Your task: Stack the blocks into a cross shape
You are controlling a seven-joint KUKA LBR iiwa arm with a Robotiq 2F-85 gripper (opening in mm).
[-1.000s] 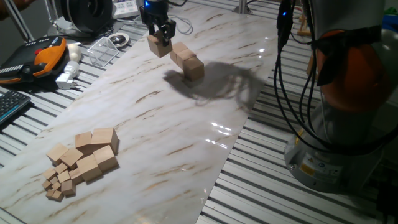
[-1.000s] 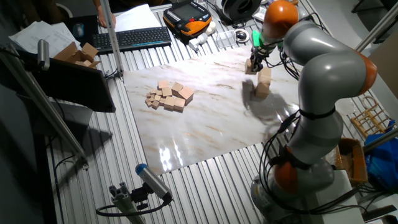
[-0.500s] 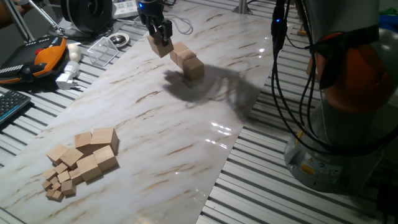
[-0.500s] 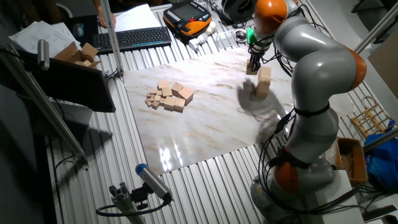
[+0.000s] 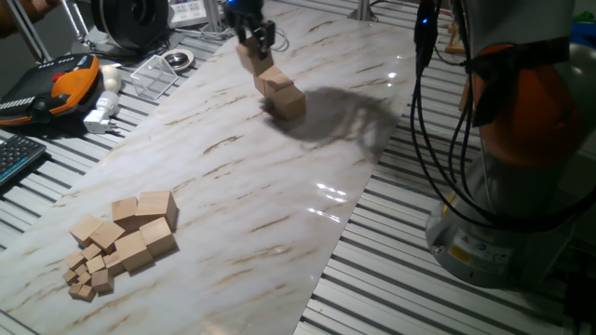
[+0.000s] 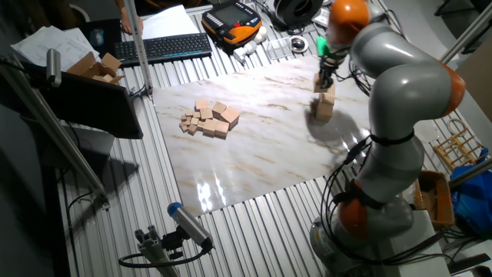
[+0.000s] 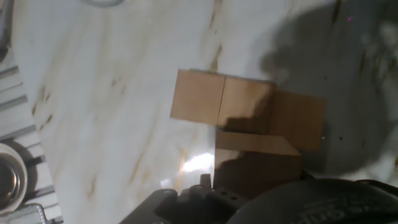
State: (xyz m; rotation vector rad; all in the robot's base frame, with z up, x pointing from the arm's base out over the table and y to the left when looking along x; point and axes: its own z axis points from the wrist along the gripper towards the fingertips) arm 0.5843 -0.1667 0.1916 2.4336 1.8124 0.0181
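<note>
- Gripper sits clamped on one block at the far end of the marble board, right above the placed blocks.
- Hand view shows the row of blocks under the held block.
- Placing step, I judge: next comes lowering it square across that row, then letting go.
- Spare blocks wait well apart, near the front.

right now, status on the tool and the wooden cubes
Tool shut on light tan wooden cube, over the row of tan wooden cubes on the marble board. Nothing in the way.
</note>
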